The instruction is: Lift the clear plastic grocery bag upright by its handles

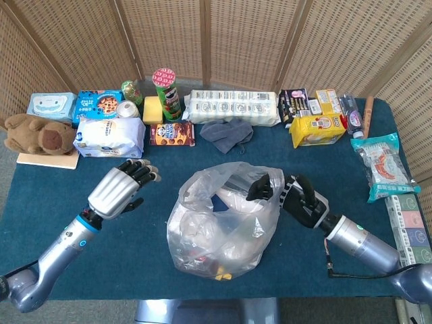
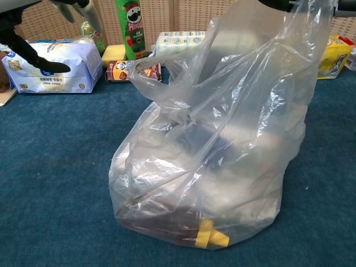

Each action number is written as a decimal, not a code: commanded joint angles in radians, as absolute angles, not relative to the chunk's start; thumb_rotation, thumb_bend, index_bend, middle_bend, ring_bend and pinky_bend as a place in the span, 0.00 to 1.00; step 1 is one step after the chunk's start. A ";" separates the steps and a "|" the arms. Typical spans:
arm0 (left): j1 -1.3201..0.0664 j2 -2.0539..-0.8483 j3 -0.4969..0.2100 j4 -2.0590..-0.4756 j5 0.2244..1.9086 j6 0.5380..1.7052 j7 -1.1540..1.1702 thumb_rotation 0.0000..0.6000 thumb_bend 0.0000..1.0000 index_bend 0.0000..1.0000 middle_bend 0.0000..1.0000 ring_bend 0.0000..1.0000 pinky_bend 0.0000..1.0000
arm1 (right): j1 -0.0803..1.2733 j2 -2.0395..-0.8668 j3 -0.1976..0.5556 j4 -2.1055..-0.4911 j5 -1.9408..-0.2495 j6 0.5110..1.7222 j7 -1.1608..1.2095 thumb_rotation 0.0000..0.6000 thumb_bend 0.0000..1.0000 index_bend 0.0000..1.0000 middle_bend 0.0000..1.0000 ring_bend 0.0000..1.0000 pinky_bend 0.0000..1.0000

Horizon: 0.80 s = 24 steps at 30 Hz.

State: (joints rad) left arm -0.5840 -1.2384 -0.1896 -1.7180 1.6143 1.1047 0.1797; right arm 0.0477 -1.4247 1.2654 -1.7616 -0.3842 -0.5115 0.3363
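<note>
The clear plastic bag (image 1: 223, 219) stands in the middle of the blue table, full of groceries, with a yellow-capped bottle (image 2: 210, 238) at its bottom. My right hand (image 1: 283, 192) grips the bag's right handle and holds that side raised; in the chest view only its edge (image 2: 311, 3) shows at the top. The left handle loop (image 2: 146, 69) droops free on the bag's left side. My left hand (image 1: 123, 189) hovers left of the bag with fingers apart, holding nothing. In the chest view its dark fingers (image 2: 33, 51) show at the top left.
Along the back stand a Pringles can (image 1: 167, 93), a white tissue pack (image 1: 108, 137), a cookie box (image 1: 172, 133), a grey cloth (image 1: 226, 133) and a yellow snack bag (image 1: 317, 128). A stuffed toy (image 1: 37, 133) lies far left, packets (image 1: 381, 165) far right.
</note>
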 commanded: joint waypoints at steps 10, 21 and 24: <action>-0.720 -1.448 -0.186 -1.499 1.662 1.074 0.108 1.00 0.21 0.32 0.30 0.21 0.27 | 0.034 -1.404 1.271 -1.781 -0.354 -0.498 0.329 0.31 0.12 0.39 0.36 0.31 0.22; -0.798 -1.603 -0.186 -1.329 1.709 1.141 0.029 1.00 0.27 0.39 0.41 0.35 0.33 | 0.034 -1.396 1.263 -1.793 -0.336 -0.490 0.331 0.30 0.12 0.39 0.37 0.32 0.22; -0.807 -1.646 -0.192 -1.275 1.724 1.195 0.004 1.00 0.29 0.47 0.48 0.41 0.36 | 0.034 -1.395 1.260 -1.791 -0.332 -0.488 0.332 0.31 0.12 0.39 0.37 0.32 0.22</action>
